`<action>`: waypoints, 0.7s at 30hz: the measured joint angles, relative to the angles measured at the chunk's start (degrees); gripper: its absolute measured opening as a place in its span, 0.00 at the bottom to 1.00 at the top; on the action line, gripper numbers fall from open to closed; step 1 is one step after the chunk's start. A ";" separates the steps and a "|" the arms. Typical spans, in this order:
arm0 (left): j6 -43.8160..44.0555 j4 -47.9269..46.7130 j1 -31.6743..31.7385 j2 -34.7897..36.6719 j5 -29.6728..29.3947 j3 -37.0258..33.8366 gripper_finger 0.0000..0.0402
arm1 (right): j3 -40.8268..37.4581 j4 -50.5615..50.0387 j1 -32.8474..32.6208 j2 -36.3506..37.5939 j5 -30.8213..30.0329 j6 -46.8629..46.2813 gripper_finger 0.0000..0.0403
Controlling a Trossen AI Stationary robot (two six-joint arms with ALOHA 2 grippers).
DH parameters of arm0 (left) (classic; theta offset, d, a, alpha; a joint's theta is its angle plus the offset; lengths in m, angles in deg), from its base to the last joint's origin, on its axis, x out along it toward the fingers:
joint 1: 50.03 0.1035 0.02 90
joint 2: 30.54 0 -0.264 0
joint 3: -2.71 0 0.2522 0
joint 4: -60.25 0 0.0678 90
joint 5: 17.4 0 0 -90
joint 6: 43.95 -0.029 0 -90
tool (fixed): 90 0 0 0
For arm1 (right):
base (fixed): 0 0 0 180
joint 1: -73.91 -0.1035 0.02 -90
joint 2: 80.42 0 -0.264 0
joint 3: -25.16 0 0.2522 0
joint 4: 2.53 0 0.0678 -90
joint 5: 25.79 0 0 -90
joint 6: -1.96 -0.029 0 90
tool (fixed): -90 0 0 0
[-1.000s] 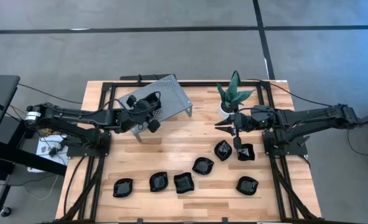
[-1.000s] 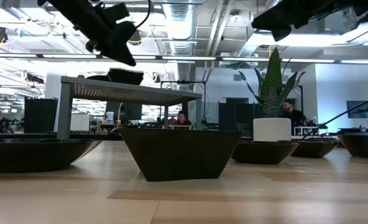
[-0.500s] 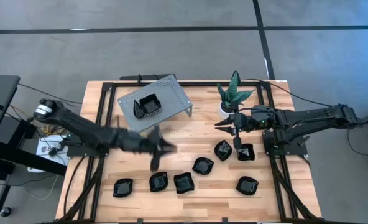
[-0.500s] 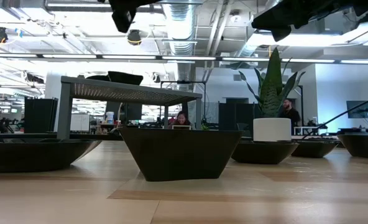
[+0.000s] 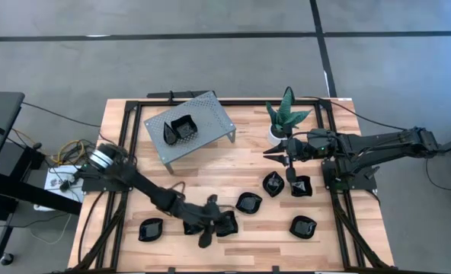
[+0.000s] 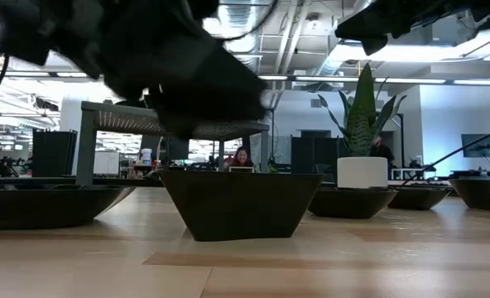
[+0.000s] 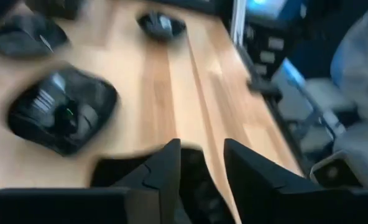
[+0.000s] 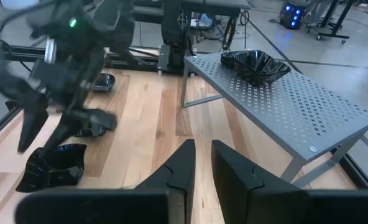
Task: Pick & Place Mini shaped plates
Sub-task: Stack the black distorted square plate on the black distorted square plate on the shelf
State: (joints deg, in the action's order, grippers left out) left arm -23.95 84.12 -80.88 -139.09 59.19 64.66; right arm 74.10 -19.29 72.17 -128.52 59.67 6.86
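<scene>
Several glossy black mini plates lie on the wooden table; two plates sit on the grey perforated stand (image 5: 210, 114). My left gripper (image 5: 210, 221) hangs open and blurred low over the near row, its fingers (image 7: 165, 168) either side of a plate (image 7: 195, 182) below them. Whether they touch it, I cannot tell. Another plate (image 5: 227, 222) lies just beyond it. My right gripper (image 5: 270, 157) waits, shut and empty, up beside the green plant (image 5: 286, 114), above two plates (image 5: 273, 183).
The stand takes up the far left of the table, the white-potted plant (image 6: 362, 124) the far middle. More plates lie at the near left (image 5: 151, 228), at the middle (image 5: 248, 202) and at the near right (image 5: 303, 226). Black frame rails run along the table's sides.
My left gripper has swung away from the stand, where two plates stay, toward the table's near edge and down to the near row of plates. It has tipped from pointing steeply down to nearly level.
</scene>
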 joint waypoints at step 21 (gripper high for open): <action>4.73 -5.19 -4.79 -5.22 1.32 3.30 0.34 | -0.01 -0.02 0.00 -0.02 -0.01 0.02 0.12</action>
State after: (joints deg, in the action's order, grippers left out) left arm -19.21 78.93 -85.67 -144.32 60.51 67.96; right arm 74.10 -19.31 72.17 -128.54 59.65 6.89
